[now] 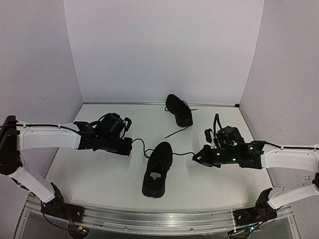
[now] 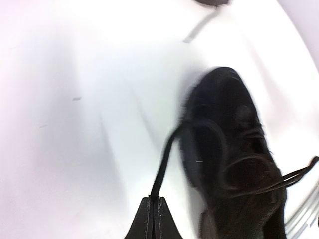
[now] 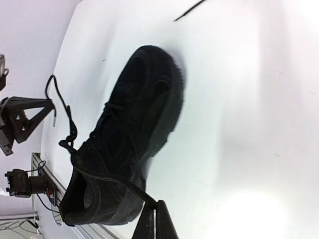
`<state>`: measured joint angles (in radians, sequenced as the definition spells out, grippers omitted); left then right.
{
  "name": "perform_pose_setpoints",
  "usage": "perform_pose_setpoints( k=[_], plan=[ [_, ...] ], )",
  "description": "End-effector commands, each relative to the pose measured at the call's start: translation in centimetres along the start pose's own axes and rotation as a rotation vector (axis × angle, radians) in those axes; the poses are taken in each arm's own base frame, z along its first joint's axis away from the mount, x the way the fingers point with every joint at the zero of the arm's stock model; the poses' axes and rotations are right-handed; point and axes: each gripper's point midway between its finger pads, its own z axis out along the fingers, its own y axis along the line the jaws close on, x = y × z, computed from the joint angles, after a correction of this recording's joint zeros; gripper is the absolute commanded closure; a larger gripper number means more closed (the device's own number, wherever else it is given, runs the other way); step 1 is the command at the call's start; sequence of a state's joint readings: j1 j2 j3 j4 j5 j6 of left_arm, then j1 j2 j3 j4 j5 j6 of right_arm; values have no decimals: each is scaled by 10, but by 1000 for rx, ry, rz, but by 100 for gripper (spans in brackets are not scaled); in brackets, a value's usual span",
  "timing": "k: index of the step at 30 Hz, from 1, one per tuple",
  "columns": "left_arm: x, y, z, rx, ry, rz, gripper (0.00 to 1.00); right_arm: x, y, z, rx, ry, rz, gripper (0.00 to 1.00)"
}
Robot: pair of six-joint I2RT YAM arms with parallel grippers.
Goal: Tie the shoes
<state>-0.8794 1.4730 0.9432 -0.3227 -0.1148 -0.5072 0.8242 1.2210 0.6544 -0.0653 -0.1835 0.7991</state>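
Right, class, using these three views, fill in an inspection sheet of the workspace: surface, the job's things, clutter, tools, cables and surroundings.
Surface: white table, smooth.
Job's things: near shoe in the middle, untied, a lace drawn out to each side; far shoe by the back wall, its loose lace trailing toward the near shoe.
Clutter: nothing seen.
Tools: left tool shut on the left lace; right tool shut on the right lace.
Cables: black cable along the left arm; wires at the front rail.
Surroundings: plain white walls on three sides.
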Motion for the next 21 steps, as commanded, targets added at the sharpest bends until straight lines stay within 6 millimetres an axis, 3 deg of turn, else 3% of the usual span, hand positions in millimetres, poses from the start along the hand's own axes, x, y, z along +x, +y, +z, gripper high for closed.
perform_pose_setpoints(
  k=[1,13,21],
  plan=[
    [-13,40,-26,-159,-27,-84,100,0,-34,-28,139,-58,84,100],
    [7,144,-83,-476,-87,-360,100,15,-83,-79,282,-157,247,100],
    [37,157,-69,-521,27,-408,100,18,-114,-129,388,-271,374,100]
  ],
)
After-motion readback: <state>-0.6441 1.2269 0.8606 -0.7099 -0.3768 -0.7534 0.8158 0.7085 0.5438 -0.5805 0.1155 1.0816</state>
